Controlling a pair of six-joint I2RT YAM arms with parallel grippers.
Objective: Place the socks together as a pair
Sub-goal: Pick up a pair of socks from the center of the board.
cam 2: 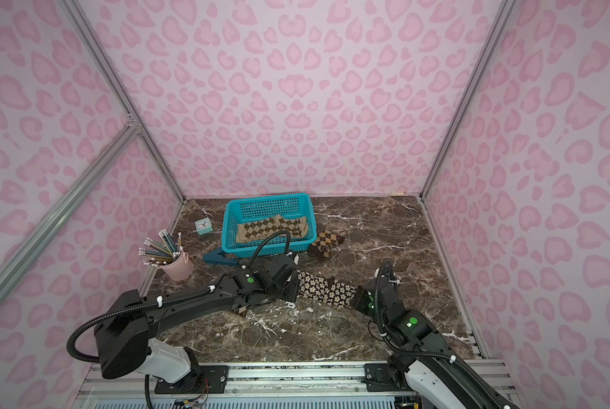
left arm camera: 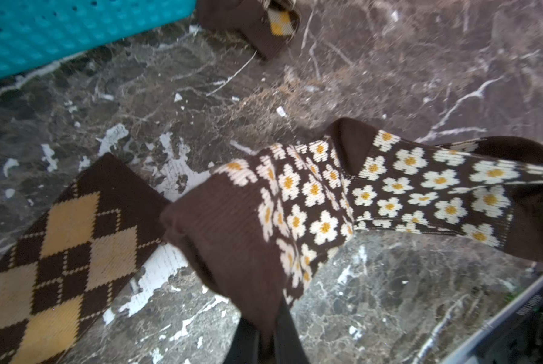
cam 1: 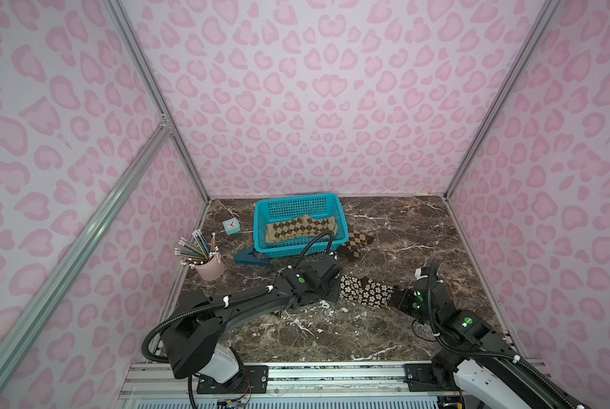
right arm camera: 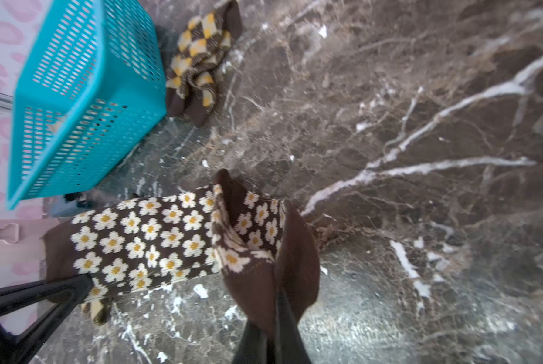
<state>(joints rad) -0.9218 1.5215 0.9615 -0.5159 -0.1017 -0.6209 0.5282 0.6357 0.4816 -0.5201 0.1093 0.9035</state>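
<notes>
A dark brown sock with cream flowers (cam 1: pixel 367 292) (cam 2: pixel 326 288) hangs stretched between my two grippers just above the marble. My left gripper (left arm camera: pixel 265 334) (cam 1: pixel 339 287) is shut on its plain brown cuff (left arm camera: pixel 229 239). My right gripper (right arm camera: pixel 271 331) (cam 1: pixel 397 299) is shut on its plain brown toe end (right arm camera: pixel 273 277). A brown-orange argyle sock (cam 1: pixel 354 244) (right arm camera: pixel 197 69) lies crumpled beside the basket. Another brown argyle sock (left arm camera: pixel 58 252) (cam 2: pixel 241 311) lies flat, mostly hidden under my left arm. A tan-olive argyle sock (cam 1: pixel 300 228) lies in the basket.
The turquoise basket (cam 1: pixel 296 200) stands at the back centre, with a dark blue object (cam 1: pixel 250 258) at its front left corner. A pink cup of pencils (cam 1: pixel 211 267) and a small teal clock (cam 1: pixel 231 226) stand near the left wall.
</notes>
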